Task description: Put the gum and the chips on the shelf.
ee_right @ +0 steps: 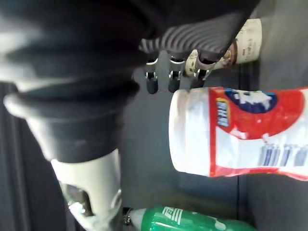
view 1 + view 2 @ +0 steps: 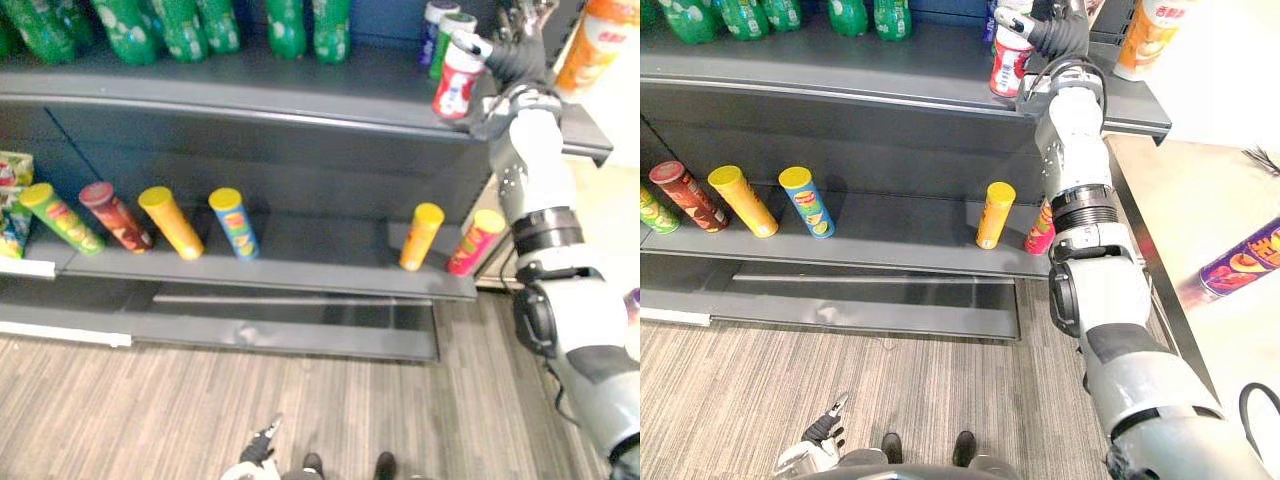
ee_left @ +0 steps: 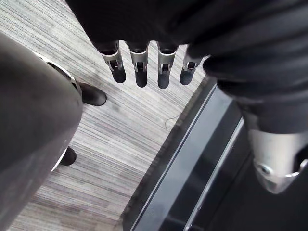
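The left hand is held low above the striped floor, its fingers relaxed and straight, with nothing in them. To the robot's right, a purple chips can is seen standing upright on a pale worktop, well apart from both hands.

Further on, a row of chips cans is lined up on the lower shelf. From left to right it is made up of green, red, yellow and blue cans, then a gap, then a yellow and a red one near the right end. All are upright.

Above that, the right arm is stretched up to the top shelf. The gum bottle, red with a white cap end, is found at the right front of this shelf, standing upright. In the right wrist view the fingers are seen loosely extended beside the bottle, not wrapped round it. One dark tip is placed at the white end, and the thumb is kept well away, so the bottle is taken as released.

Just behind the gum, two small bottles are stood. Green bottles are ranged along the back of the top shelf, and an orange can is seen beyond the hand to the right.
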Robot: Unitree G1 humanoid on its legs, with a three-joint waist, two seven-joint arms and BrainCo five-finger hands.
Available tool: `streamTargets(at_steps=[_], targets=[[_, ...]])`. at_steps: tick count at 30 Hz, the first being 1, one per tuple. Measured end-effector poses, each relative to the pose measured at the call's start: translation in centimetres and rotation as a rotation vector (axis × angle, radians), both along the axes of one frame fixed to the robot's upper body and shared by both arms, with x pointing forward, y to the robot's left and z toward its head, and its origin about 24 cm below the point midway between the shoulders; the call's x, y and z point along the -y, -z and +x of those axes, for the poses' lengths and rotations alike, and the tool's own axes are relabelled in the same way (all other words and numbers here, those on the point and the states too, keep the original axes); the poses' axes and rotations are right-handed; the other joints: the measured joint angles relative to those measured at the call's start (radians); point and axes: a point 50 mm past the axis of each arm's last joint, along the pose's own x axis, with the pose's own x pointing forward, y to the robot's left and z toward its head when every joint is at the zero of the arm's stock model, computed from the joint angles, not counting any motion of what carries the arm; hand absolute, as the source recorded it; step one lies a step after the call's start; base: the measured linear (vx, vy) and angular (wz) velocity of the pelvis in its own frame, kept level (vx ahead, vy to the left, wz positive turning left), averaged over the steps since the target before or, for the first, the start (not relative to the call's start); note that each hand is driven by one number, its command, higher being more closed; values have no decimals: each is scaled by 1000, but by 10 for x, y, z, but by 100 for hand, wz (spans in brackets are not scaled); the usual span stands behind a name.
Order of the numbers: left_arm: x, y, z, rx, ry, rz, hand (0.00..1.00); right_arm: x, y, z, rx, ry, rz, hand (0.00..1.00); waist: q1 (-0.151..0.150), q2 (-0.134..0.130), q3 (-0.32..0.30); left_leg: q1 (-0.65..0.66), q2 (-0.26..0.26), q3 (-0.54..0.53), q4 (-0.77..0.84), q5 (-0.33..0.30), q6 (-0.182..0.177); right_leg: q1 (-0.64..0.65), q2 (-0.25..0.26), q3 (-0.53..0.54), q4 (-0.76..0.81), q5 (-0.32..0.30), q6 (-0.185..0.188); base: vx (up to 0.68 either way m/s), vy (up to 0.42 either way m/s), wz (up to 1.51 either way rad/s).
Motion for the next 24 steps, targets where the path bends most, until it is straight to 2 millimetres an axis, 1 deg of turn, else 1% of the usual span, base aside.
streamTargets(at_steps=[5, 7, 8, 10, 11, 12, 13, 14, 15, 16, 17, 18, 19, 21, 22, 23, 24], targets=[[-3, 0, -3, -8, 2, 12, 0, -6, -12, -12, 89, -43, 13, 0, -9, -13, -11, 0, 3, 15, 0, 0, 0, -8, 3, 13, 5, 2, -1, -26, -15, -10], [-5, 1, -5, -20, -18, 7, 0, -14, -20, -24, 156, -90, -1, 0, -22, -17, -15, 2, 5, 25, 0, 0, 0, -9, 4, 17, 5, 3, -1, -24, -15, -6], [-5, 1, -6, -24, -18, 7, 0, -15, -20, -27, 174, -97, -5, 0, -23, -18, -19, 3, 5, 27, 0, 0, 0, -9, 4, 19, 5, 4, -2, -12, -11, -8], [-6, 3, -10, -46, -20, 6, 0, -17, -19, -39, 226, -120, -10, 0, -25, -19, -31, 6, 6, 30, 0, -1, -2, -8, 5, 24, 5, 4, -2, -4, -14, -8], [-6, 3, -11, -53, -16, 6, 0, -18, -17, -50, 273, -137, -17, 0, -26, -21, -39, 7, 7, 32, 0, -3, -4, -9, 7, 28, 5, 4, -2, -5, -22, -8], [-7, 4, -14, -60, -17, 6, 0, -19, -11, -64, 321, -156, -27, 0, -30, -23, -49, 7, 9, 33, 0, -5, -5, -9, 8, 29, 5, 4, -2, -6, -21, -6], [-7, 4, -16, -64, -21, 6, 0, -19, -6, -71, 341, -167, -33, 0, -32, -25, -54, 7, 10, 33, 0, -6, -6, -9, 9, 29, 5, 4, -2, 0, 0, 0], [-8, 5, -19, -71, -25, 5, 0, -20, 6, -84, 368, -193, -45, 0, -40, -27, -60, 9, 11, 34, 0, -7, -7, -9, 10, 29, 5, 3, -2, -3, -20, -5], [-9, 5, -21, -77, -27, 6, 0, -21, 22, -94, 366, -214, -36, 0, -48, -29, -65, 10, 12, 37, 0, -8, -8, -8, 12, 33, 5, 3, -2, -6, -20, -7], [-9, 6, -22, -80, -26, 7, 0, -22, 33, -98, 351, -228, -31, 0, -50, -29, -67, 11, 13, 39, 0, -8, -8, -8, 12, 35, 5, 3, -2, -14, -19, -11], [-9, 6, -24, -88, -24, 5, 0, -27, 60, -104, 281, -292, -7, 0, -53, -27, -73, 14, 13, 45, 0, -8, -9, -8, 14, 37, 5, 3, -2, -17, -19, -12], [-9, 7, -25, -96, -22, -2, 0, -34, 90, -110, 177, -367, 17, 0, -56, -25, -78, 15, 14, 50, 0, -9, -9, -8, 14, 40, 5, 3, -2, -25, -23, -11], [-9, 7, -25, -98, -21, -4, 0, -37, 105, -113, 120, -402, 26, 0, -58, -23, -79, 15, 14, 50, 0, -9, -9, -8, 15, 40, 5, 3, -2, -23, -19, -5], [-8, 7, -25, -95, -14, -12, 0, -47, 162, -131, -111, -512, 61, 0, -61, -23, -79, 15, 15, 49, 0, -8, -9, -8, 15, 39, 4, 0, -6, 0, 0, 0], [-8, 7, -25, -94, -12, -14, 0, -49, 175, -136, -164, -538, 81, 0, -61, -22, -79, 16, 15, 48, 0, -8, -9, -8, 16, 38, 4, 0, -6, -23, -22, 4], [-8, 7, -25, -93, -9, -16, 0, -52, 194, -145, -238, -557, 110, 0, -62, -21, -80, 16, 15, 45, 0, -8, -9, -8, 16, 35, 3, 0, -6, -5, -18, 8], [-7, 7, -26, -93, -9, -19, 0, -55, 225, -160, -365, -584, 173, 0, -65, -16, -82, 18, 14, 39, 0, -9, -9, -3, 14, 30, 1, -3, -1, -3, -19, 11]])
